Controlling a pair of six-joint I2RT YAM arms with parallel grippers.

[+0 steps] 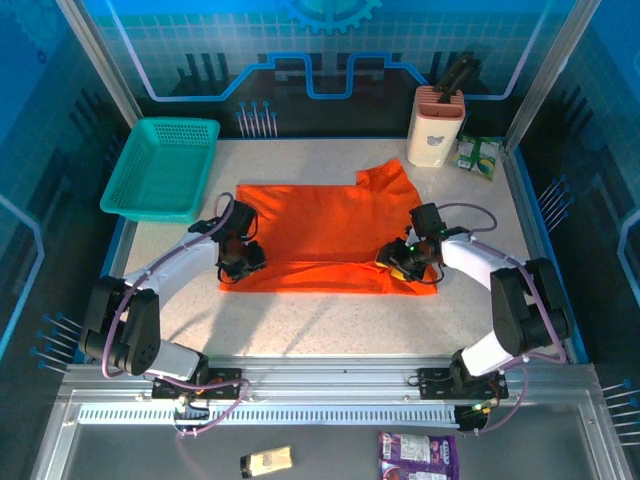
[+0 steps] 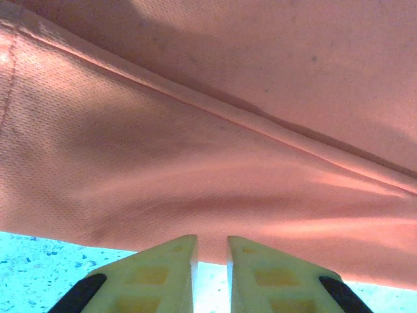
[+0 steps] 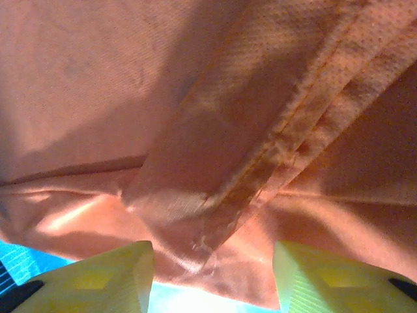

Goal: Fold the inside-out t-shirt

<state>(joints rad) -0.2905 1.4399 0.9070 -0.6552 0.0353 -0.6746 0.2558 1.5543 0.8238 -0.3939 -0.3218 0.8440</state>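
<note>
The top camera looks steeply down from high behind the near edge of the t-shirt, far enough off to take in all of it. The left wrist camera sits almost against the t-shirt's near left edge. The right wrist camera is as close at its near right corner, and both close patches lie within the top view.

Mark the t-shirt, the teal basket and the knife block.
t-shirt [image 1: 320, 235], top view, middle of the cloth.
teal basket [image 1: 148, 212], top view, near rim.
knife block [image 1: 437, 135], top view, front face.
</note>
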